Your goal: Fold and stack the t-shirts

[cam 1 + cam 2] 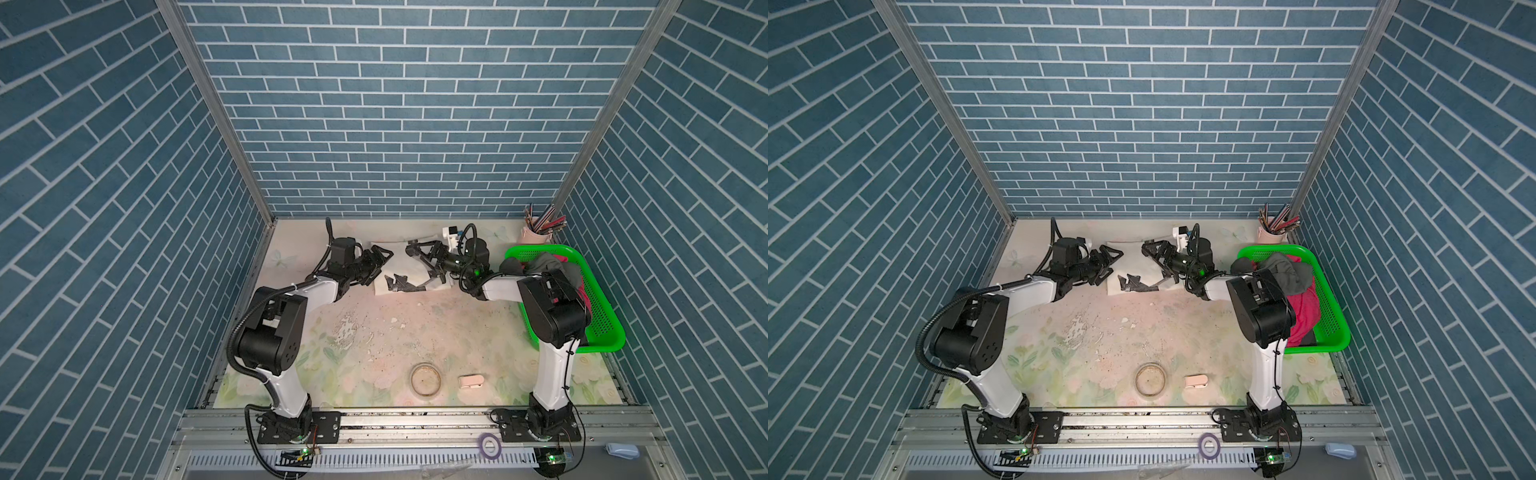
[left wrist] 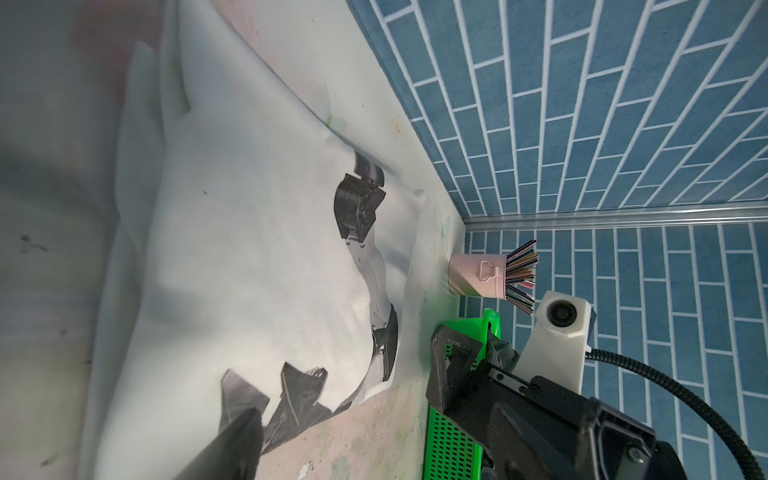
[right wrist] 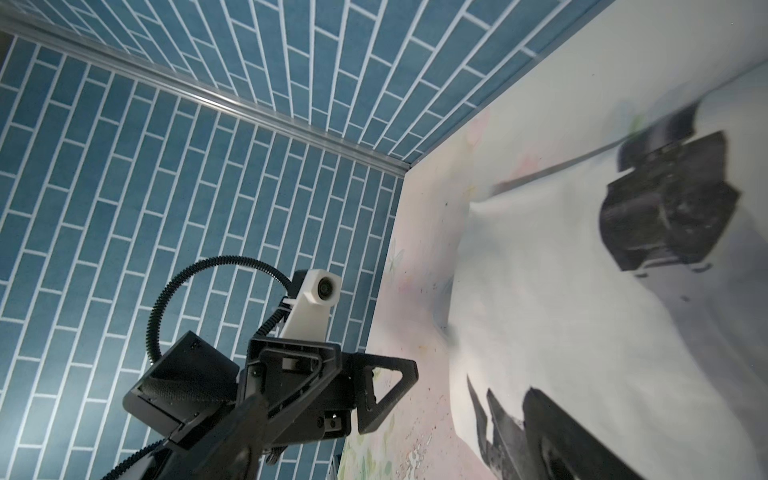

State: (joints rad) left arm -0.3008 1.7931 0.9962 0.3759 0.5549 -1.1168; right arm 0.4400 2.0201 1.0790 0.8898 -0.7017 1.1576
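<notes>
A folded cream-white t-shirt with black printed figures lies flat at the back middle of the table. It fills part of the left wrist view and part of the right wrist view. My left gripper hovers at the shirt's left edge, open and empty. At the shirt's right edge my right gripper is open and holds nothing. A dark grey t-shirt and a magenta t-shirt lie crumpled in the green basket, partly behind the right arm.
A pink cup of pencils stands in the back right corner. A round glass ring and a small pink object lie near the front edge. Blue brick walls close in three sides.
</notes>
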